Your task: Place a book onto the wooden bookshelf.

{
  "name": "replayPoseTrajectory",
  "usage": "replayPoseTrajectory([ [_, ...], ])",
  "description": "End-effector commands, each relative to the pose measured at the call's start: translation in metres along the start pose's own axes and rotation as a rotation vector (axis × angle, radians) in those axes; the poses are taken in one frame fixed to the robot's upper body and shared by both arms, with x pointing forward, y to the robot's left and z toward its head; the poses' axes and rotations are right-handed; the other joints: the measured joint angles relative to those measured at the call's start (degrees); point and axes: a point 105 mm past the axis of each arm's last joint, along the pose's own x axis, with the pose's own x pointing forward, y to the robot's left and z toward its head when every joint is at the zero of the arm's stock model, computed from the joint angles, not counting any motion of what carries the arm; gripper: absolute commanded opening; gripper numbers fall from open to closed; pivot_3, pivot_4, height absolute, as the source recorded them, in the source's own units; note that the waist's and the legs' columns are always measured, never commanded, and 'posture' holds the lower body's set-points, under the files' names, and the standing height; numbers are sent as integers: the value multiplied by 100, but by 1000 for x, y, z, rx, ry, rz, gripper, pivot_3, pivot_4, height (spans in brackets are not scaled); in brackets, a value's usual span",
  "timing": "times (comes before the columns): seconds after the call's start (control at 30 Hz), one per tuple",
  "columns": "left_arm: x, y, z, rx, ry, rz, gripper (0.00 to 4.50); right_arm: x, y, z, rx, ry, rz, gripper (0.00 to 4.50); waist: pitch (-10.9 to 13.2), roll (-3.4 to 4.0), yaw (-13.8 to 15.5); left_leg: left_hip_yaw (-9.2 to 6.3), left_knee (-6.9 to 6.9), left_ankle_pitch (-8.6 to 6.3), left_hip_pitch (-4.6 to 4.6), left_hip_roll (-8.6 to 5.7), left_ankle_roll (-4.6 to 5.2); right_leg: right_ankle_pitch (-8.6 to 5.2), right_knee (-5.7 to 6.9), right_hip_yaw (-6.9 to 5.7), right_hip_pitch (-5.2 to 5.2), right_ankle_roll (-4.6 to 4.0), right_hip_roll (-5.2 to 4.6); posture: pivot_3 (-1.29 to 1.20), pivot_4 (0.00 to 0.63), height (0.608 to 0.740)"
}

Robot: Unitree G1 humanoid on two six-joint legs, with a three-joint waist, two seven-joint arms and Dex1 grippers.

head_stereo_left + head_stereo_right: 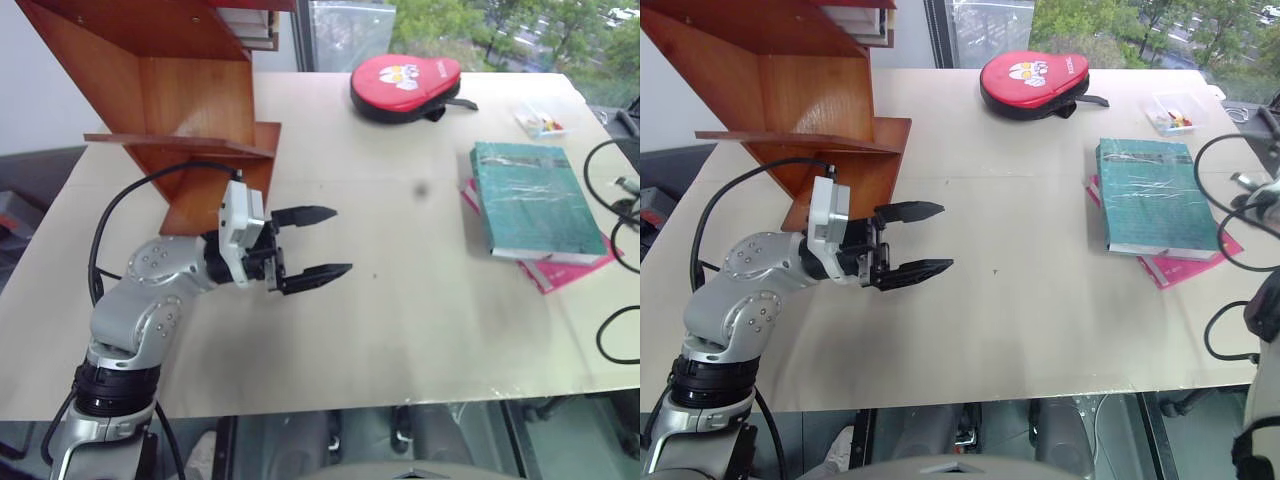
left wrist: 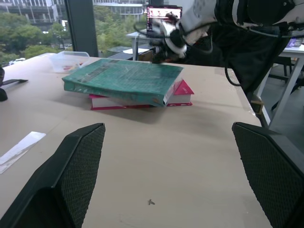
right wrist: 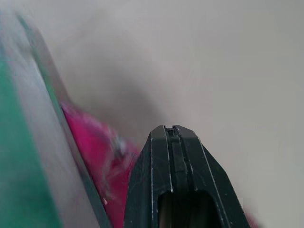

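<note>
The teal-green book (image 1: pixel 535 200) lies flat at the right of the table, on top of a smaller pink book (image 1: pixel 560 272). The wooden bookshelf (image 1: pixel 190 90) stands at the far left. My left gripper (image 1: pixel 340 242) hovers open over the table just in front of the shelf, pointing toward the books, with nothing between its fingers. In the right wrist view my right gripper (image 3: pixel 170 129) is shut and empty, its tips just beside the pink book (image 3: pixel 95 156) and the teal book's edge (image 3: pixel 19 156).
A red paddle case (image 1: pixel 405 85) lies at the far middle of the table (image 1: pixel 400 330). A small clear plastic box (image 1: pixel 540 120) sits behind the books. Black cables (image 1: pixel 615 170) loop at the right edge. Windows lie beyond the table.
</note>
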Motion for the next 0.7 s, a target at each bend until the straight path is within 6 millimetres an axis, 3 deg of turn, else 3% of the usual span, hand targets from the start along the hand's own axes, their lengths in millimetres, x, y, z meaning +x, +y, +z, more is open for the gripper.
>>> replayPoseTrajectory([
  [0.03, -5, -2, 14, 46, -22, 16, 4500, -1, -5, -2, -6, 13, 1, 42, 0, 1, -1, -1, 1, 0, 2, 0, 0, 0, 2, 0, 0, 0, 0, 0, 150, 740],
  [0.43, -6, -3, 15, 44, -32, 17, 4500, 0, 32, -42, -124, 239, 252, 42, -5, -3, -107, 1, 8, 1, 23, 11, -3, 0, 4, 5, 17, 0, 9, 0, 150, 740],
  [0.6, -6, -3, 15, 39, -33, 11, 4500, 4, 21, -17, -45, 63, 190, 42, -5, -3, -150, 0, 10, 1, 28, 11, -4, 0, 5, 6, 23, -1, 6, 0, 150, 740],
  [0.7, -6, -3, 16, 37, -34, 7, 4500, 9, 23, -13, 30, 1, 184, 42, -4, -1, -136, -1, 10, 1, 24, 9, -4, 1, 4, 4, 23, -1, 4, 0, 150, 740],
])
